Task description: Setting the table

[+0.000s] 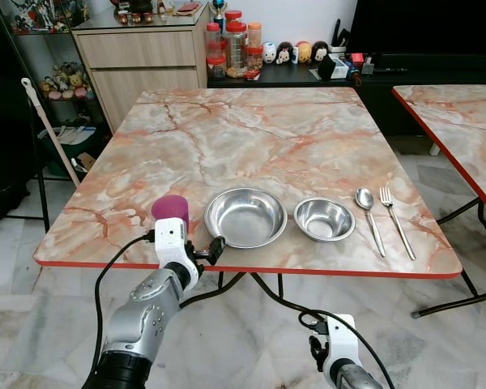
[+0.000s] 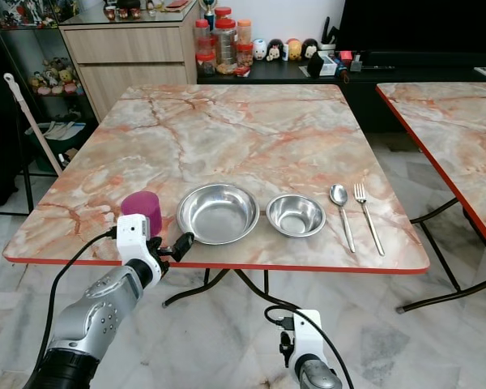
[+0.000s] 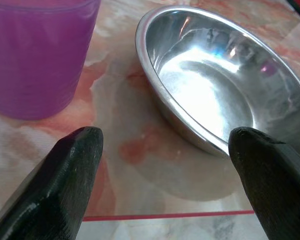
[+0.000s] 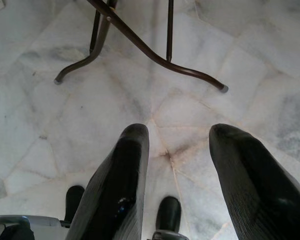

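Note:
A purple cup (image 1: pixel 170 208) stands near the front left of the marble table (image 1: pixel 251 138). To its right, along the front edge, lie a large steel bowl (image 1: pixel 245 216), a small steel bowl (image 1: pixel 324 219), a spoon (image 1: pixel 368 215) and a fork (image 1: pixel 395 219). My left gripper (image 3: pixel 165 190) hovers at the table's front edge, open, between the purple cup (image 3: pixel 37 55) and the large bowl (image 3: pixel 225 90), holding nothing. My right gripper (image 4: pixel 177 185) hangs open below the table, pointing at the floor.
A second marble table (image 1: pixel 462 121) stands to the right across a narrow gap. Behind are a wooden cabinet (image 1: pixel 142 61), jars (image 1: pixel 235 44) and a low black shelf. A mop handle (image 1: pixel 44 130) leans at the left. Curved table legs (image 4: pixel 155 52) rest on the tiled floor.

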Robot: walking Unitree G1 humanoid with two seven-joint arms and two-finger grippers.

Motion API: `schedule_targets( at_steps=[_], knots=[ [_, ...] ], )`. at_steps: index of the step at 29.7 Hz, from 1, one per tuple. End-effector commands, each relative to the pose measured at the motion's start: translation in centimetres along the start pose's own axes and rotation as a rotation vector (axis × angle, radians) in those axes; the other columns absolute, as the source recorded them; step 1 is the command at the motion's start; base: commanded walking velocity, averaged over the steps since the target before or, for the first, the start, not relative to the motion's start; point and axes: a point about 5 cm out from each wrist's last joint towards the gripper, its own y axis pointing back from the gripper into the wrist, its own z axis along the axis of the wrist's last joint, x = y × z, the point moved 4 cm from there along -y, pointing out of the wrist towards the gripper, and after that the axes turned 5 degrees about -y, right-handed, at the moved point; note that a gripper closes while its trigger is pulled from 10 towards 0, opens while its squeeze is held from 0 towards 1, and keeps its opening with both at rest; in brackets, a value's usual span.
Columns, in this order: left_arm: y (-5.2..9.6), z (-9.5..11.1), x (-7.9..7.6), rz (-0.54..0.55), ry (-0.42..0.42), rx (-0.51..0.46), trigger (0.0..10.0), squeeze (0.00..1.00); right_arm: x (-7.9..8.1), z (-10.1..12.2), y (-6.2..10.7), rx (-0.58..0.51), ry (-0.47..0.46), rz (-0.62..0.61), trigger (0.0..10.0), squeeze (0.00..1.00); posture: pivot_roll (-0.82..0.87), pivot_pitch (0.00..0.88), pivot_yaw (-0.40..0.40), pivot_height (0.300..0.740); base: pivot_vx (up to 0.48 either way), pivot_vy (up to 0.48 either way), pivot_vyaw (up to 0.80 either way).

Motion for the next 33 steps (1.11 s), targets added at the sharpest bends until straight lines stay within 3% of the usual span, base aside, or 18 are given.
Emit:
schedule_targets(
  at_steps=[1,16,24,33],
  knots=[
    [-0.2,0.0,0.1,0.013,0.004,0.016,10.0,0.00,0.0,0.4,-0.1,-0.015,-0.010,-0.005,10.0,0.00,0.11,0.000,0.011,0.740,0.000,0.000,0.00],
    [-0.9,1.1,-0.4,0.088,0.106,0.026,10.0,0.00,-0.1,0.2,0.0,-0.010,-0.020,-0.011,10.0,0.00,0.11,0.000,0.017,0.740,0.000,0.000,0.00],
    [-1.0,1.7,-0.3,0.136,0.098,0.042,10.0,0.00,0.1,0.1,0.0,-0.006,-0.024,-0.011,10.0,0.00,0.11,0.000,0.024,0.740,0.000,0.000,0.00],
    [-1.4,2.4,-1.9,0.097,0.109,0.046,10.0,0.00,0.2,-0.1,0.0,-0.004,-0.027,-0.009,10.0,0.00,0.12,0.000,0.030,0.740,0.000,0.000,0.00]
  ],
)
